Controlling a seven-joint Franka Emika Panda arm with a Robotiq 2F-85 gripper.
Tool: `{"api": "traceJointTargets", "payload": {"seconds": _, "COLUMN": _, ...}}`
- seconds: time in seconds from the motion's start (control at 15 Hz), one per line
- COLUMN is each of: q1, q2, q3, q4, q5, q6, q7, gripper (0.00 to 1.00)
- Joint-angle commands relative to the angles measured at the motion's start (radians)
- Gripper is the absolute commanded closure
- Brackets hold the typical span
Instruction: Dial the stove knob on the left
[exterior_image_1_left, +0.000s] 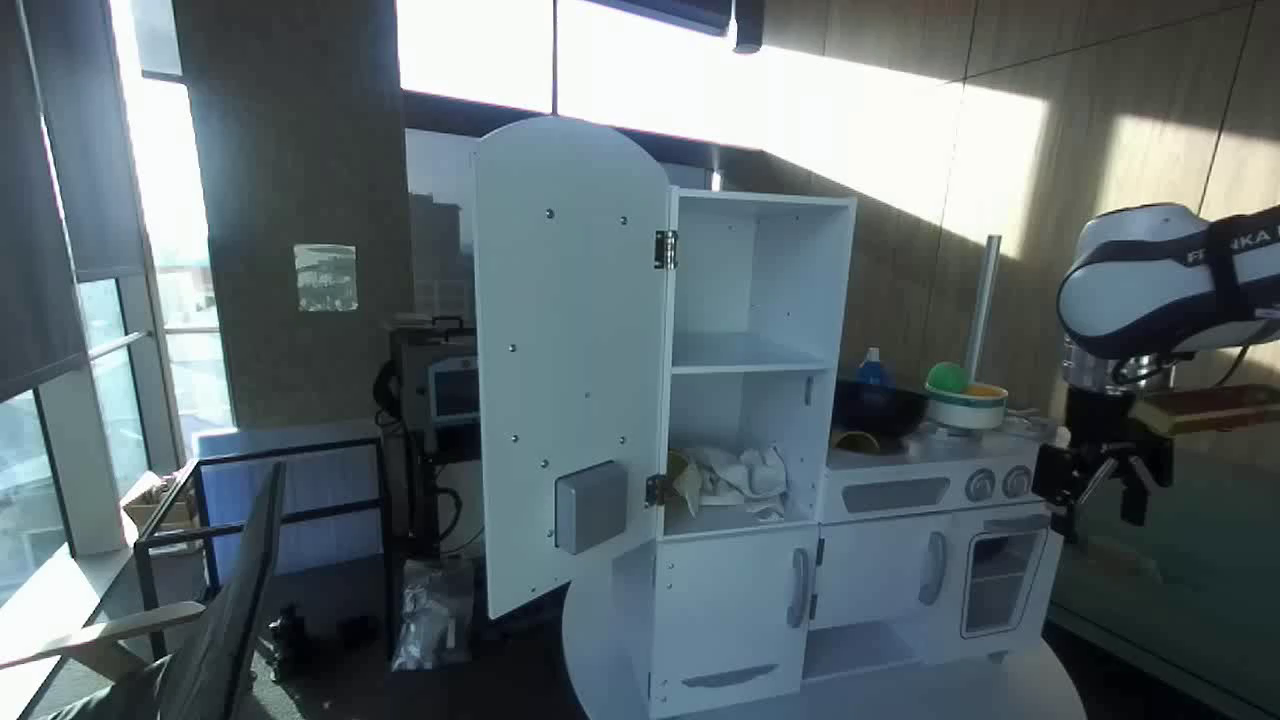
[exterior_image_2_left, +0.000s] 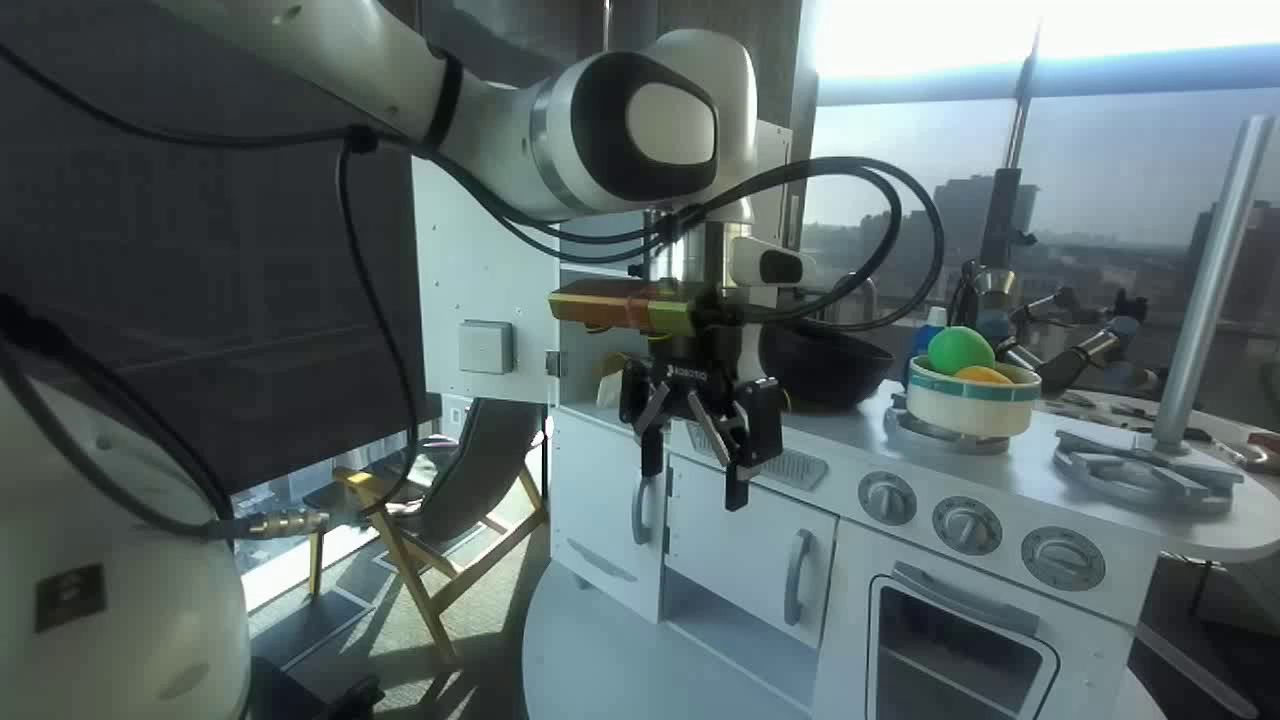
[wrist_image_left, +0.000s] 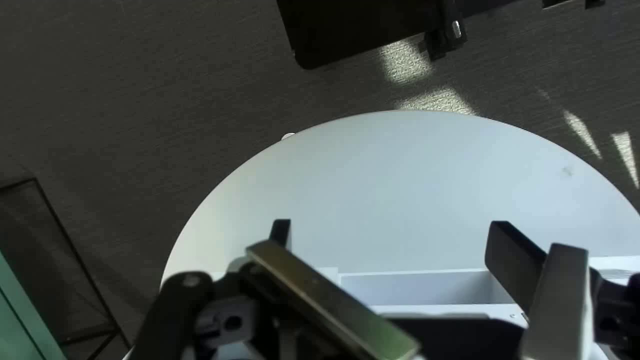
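The stove, a low white counter section, shows in both exterior views (exterior_image_1_left: 880, 550) (exterior_image_2_left: 850, 565). In an exterior view its front carries three round grey knobs: the left knob (exterior_image_2_left: 887, 498), the middle knob (exterior_image_2_left: 967, 526) and the right knob (exterior_image_2_left: 1063, 558). Two knobs show in an exterior view, the left knob (exterior_image_1_left: 980, 485) among them; the third does not show there. My gripper (exterior_image_2_left: 694, 475) is open and empty, pointing down in front of the stove, apart from the knobs. It also shows in an exterior view (exterior_image_1_left: 1100, 515) and the wrist view (wrist_image_left: 392, 230). No knobs show in the wrist view.
The tall white cupboard (exterior_image_1_left: 760, 215) has its arched door (exterior_image_1_left: 590, 380) open. A black pan (exterior_image_2_left: 825, 365) and a white bowl (exterior_image_2_left: 970, 410) with a green ball (exterior_image_2_left: 960, 350) stand on the stove. A metal pole (exterior_image_2_left: 1215, 280) rises from the counter. A round white base (wrist_image_left: 400, 175) lies below.
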Motion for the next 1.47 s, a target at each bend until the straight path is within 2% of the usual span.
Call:
{"api": "traceJointTargets", "payload": {"seconds": 0.0, "q1": 0.004, "q2": 0.000, "q3": -0.003, "q4": 0.005, "q5": -0.001, "q6": -0.002, "q7": 0.001, "gripper": 0.00}}
{"api": "traceJointTargets", "payload": {"seconds": 0.8, "q1": 0.002, "q2": 0.007, "q3": -0.013, "q4": 0.010, "q5": -0.002, "q6": 0.006, "q7": -0.009, "gripper": 0.00}}
{"api": "traceJointTargets", "payload": {"seconds": 1.07, "q1": -0.020, "q2": 0.030, "q3": -0.081, "q4": -0.072, "q5": -0.006, "q6": 0.151, "q7": -0.038, "gripper": 0.00}}
{"api": "traceJointTargets", "payload": {"seconds": 1.4, "q1": -0.016, "q2": 0.131, "q3": -0.223, "q4": -0.126, "q5": 0.116, "q6": 0.545, "q7": -0.125, "gripper": 0.00}}
